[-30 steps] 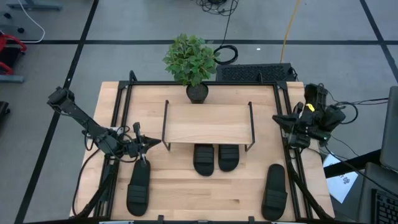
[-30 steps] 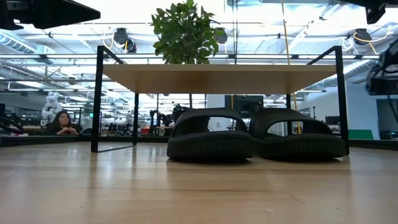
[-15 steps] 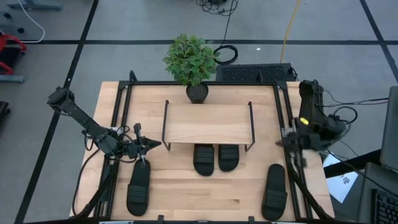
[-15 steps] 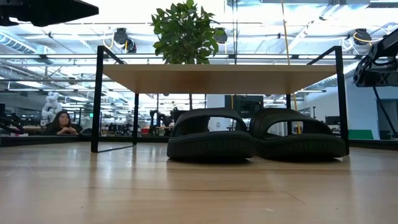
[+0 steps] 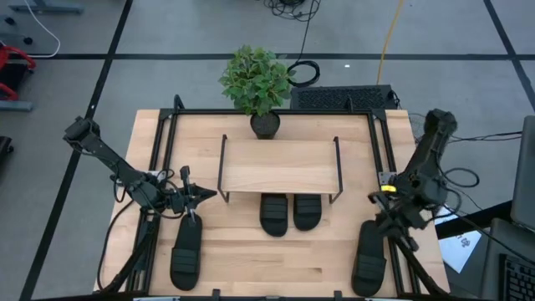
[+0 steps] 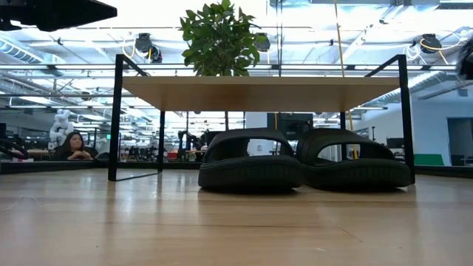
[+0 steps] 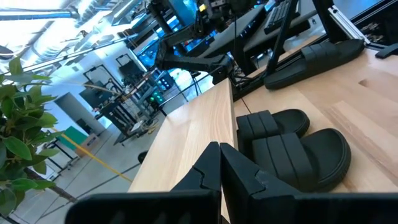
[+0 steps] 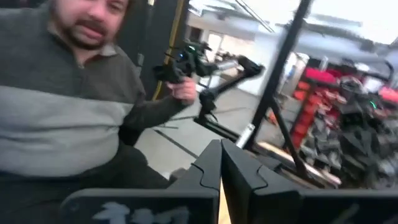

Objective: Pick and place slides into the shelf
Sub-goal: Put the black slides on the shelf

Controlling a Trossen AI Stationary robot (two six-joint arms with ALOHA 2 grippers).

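Observation:
The shelf point(image 5: 280, 165) stands mid-table on thin black legs, its plank top also showing in the low view point(image 6: 259, 92). Two black slides point(image 5: 273, 213) point(image 5: 307, 211) rest side by side on their soles under it, seen too in the low view point(image 6: 251, 166) point(image 6: 355, 166). A third slide point(image 5: 185, 251) lies near the table's left near corner, a fourth point(image 5: 368, 251) near the right near corner. My left gripper point(image 5: 199, 195) is shut, hovering left of the shelf. My right gripper point(image 5: 383, 216) is shut, above the fourth slide's far end.
A potted plant point(image 5: 257, 84) stands behind the shelf at the far edge. Black rails point(image 5: 163, 167) run along both table sides. In the right wrist view a person in a grey sweater point(image 8: 62, 106) stands beyond the table. Bare wood point(image 5: 276, 259) lies between the two outer slides.
My right arm has swung from beside the shelf's right end toward the table's near edge, turning as it went, and now hangs over the right-hand slide's far end. Its fingers stay shut. The slides have not moved.

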